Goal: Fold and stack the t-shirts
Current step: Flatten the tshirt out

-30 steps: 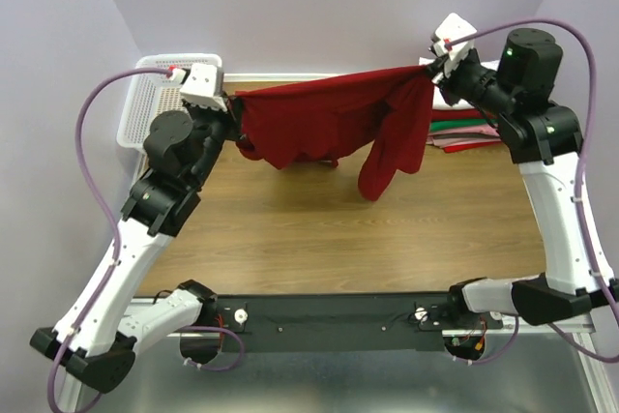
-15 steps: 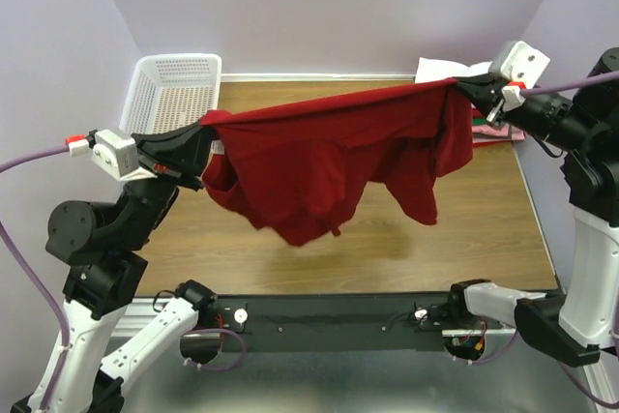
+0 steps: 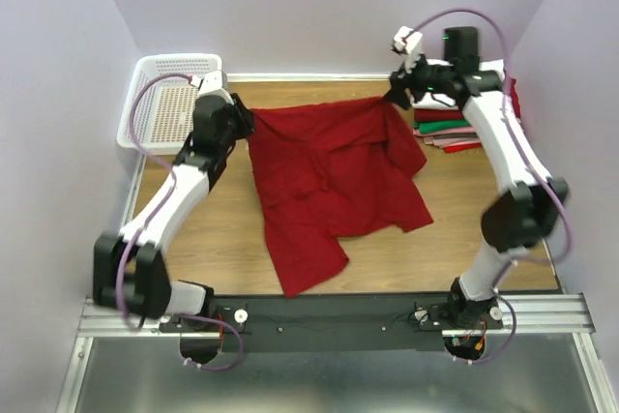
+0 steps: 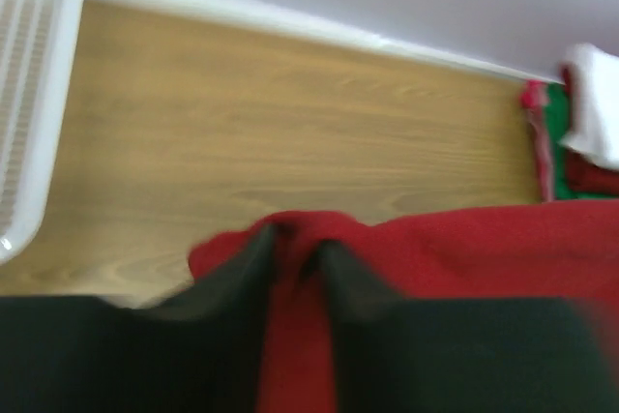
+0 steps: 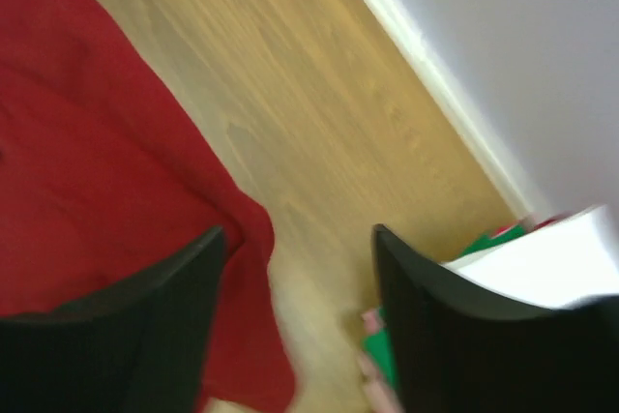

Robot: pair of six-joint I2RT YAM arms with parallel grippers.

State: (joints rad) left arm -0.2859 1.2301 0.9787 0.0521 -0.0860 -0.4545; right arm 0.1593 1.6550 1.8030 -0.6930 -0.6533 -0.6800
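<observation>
The large dark red t-shirt (image 3: 329,176) lies spread on the wooden table, rumpled, with its lower end toward the near edge. My left gripper (image 3: 242,125) is shut on its far left corner, and red cloth (image 4: 445,249) shows pinched between the jaws (image 4: 298,239). My right gripper (image 3: 395,96) is open at the shirt's far right corner; the cloth edge (image 5: 116,181) lies by its left finger, not held (image 5: 298,231). A stack of folded t-shirts (image 3: 447,129) in green, dark red and pink sits at the far right, with a white one (image 5: 542,273) on top.
A white plastic mesh basket (image 3: 164,103) stands at the far left corner and also shows in the left wrist view (image 4: 29,94). The back wall runs just beyond both grippers. Bare wood lies left and right of the shirt.
The shirt, held stretched in the air between both grippers, now lies on the table. Both arms have reached to the far edge. The right gripper has opened and let go of its corner.
</observation>
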